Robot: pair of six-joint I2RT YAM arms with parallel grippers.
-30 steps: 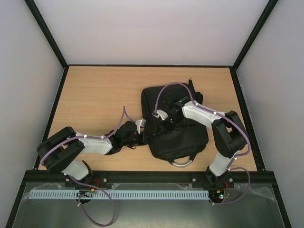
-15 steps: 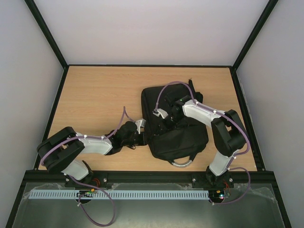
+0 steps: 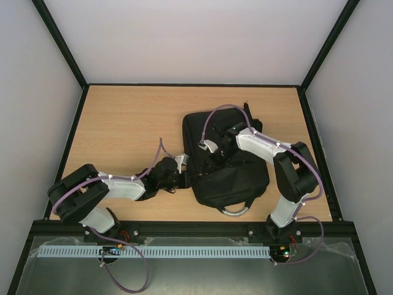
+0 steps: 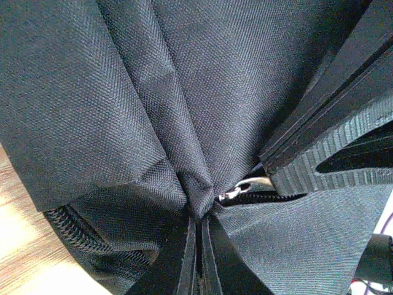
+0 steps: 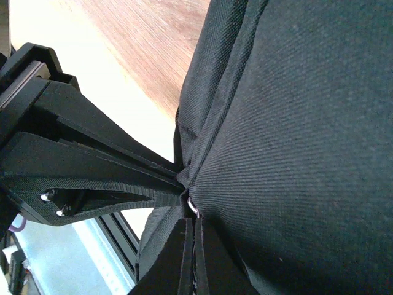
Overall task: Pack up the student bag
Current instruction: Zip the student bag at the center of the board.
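Bag (image 3: 236,178): large, black, soft fabric. It lies flat on the bench, and both arms reach to its left side.
Bench (image 3: 123,129): light wood under the bag. Most of the bare wood lies to the bag's left and beyond it.
Handle (image 3: 235,212): grey and curved, at the bag's near edge, the side facing the arm bases.
Strap (image 3: 248,110): black, poking out at the bag's far right corner.
Left arm (image 3: 120,186): stretched low over the wood from the bag's left, with its wrist at the bag's left edge.
Left jaws: clenched on a pinched-up fold of the bag's fabric at that left edge. In the left wrist view the cloth gathers in creases straight into the fingertips (image 4: 181,249).
Right arm (image 3: 264,146): bent over the bag from its right, with its wrist above the bag's top face.
Right jaws: clenched, with their tips down at the bag's left edge. The zip pull shows right between the tips and seems to be pinched there.
Zip pull (image 4: 244,187): small and silver, on the bag just beside the fold that the left jaws grip.
Zip teeth (image 4: 70,227): black, running along the bag's edge just beside that fold.
Two sets of jaws: their tips meet at one spot on the bag. I cannot tell whether they touch.
Cable (image 3: 212,120): purple, arching from the right arm above the bag's far half.
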